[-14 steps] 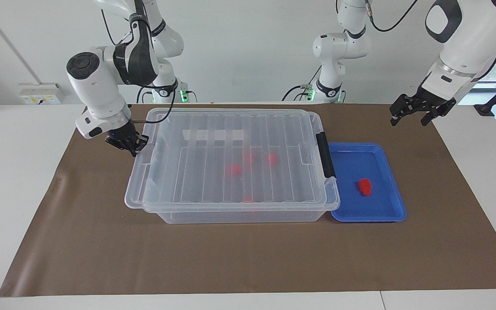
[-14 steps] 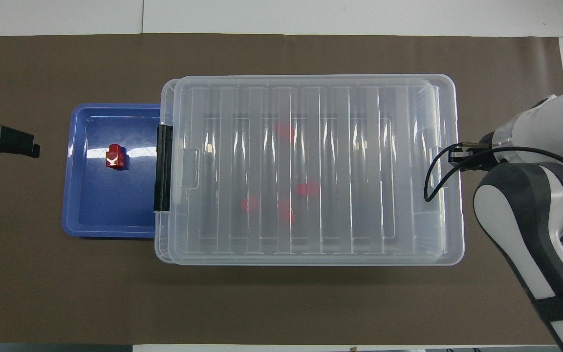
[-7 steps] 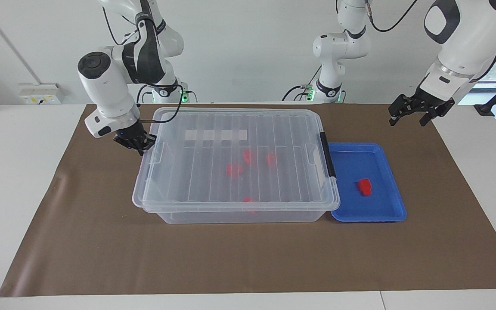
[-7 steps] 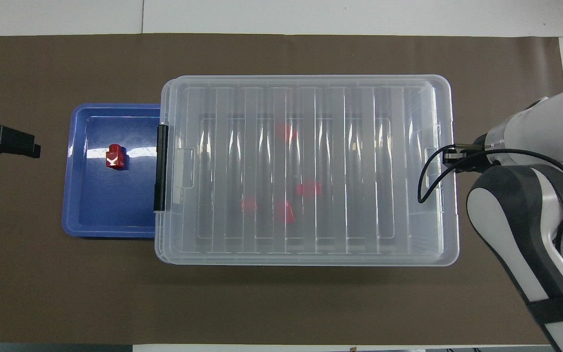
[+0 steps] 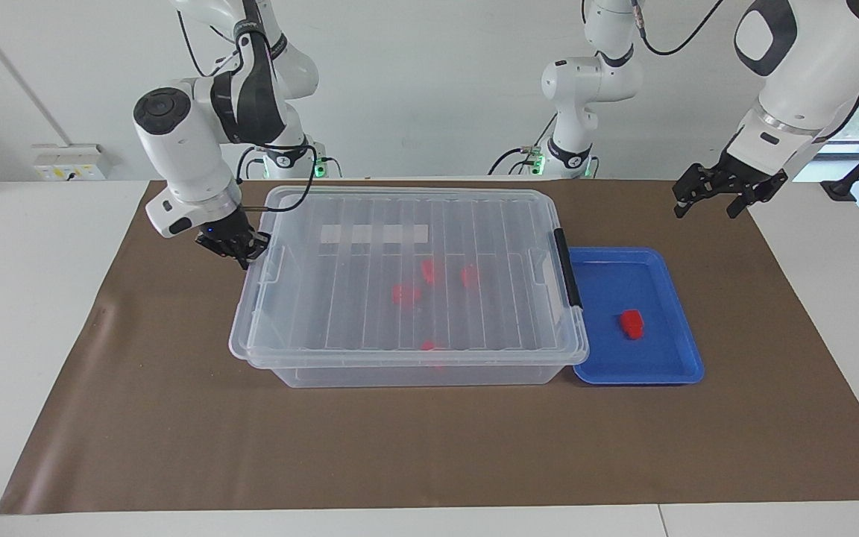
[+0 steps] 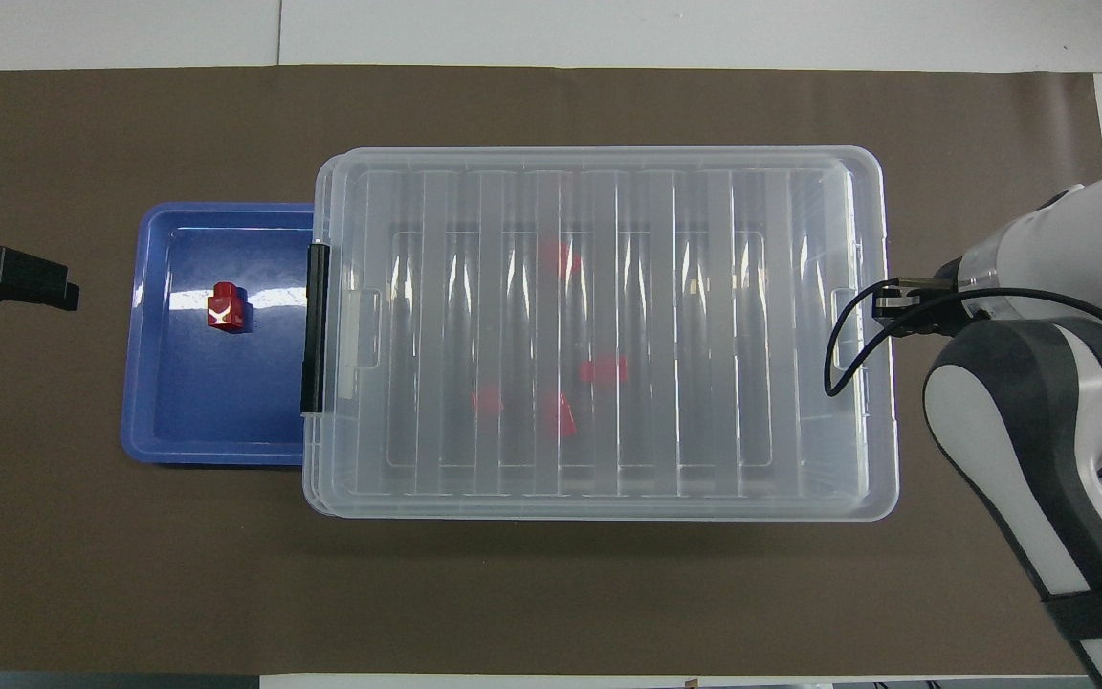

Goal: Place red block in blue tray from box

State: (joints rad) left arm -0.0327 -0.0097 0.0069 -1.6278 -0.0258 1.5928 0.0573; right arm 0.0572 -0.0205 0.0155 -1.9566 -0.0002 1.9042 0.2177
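Red shows in two places: one block [image 5: 631,323] lies in the blue tray [image 5: 664,373], and four more blur through the ribbed lid [image 5: 370,328] of the clear box [image 5: 414,373]. The lid sits flat on the box, its black latch [image 5: 568,268] at the end that touches the tray.

Only the facing view shows the whole right gripper [image 5: 239,250]. Its fingertips are pinched together at the lid's rim, at the box's end toward the right arm; whether they pinch the rim or merely touch it I cannot tell. In the overhead view the arm's white and grey body lies behind that gripper, and a black cable loop [image 6: 843,344] and the gripper's black tip show beside the rim. The overhead view, though, shows the block standing in the part of the tray farther from the robots, and the four inside spread about the box's middle.

The left gripper [image 5: 720,200] hangs with its fingers spread wide, holding nothing, over the brown mat [image 5: 429,447] toward the left arm's end of the table, well apart from the tray. Only its black tip [image 6: 25,279] enters the overhead view.

The block in the tray lies well apart from both grippers, the whole box between it and the right one.
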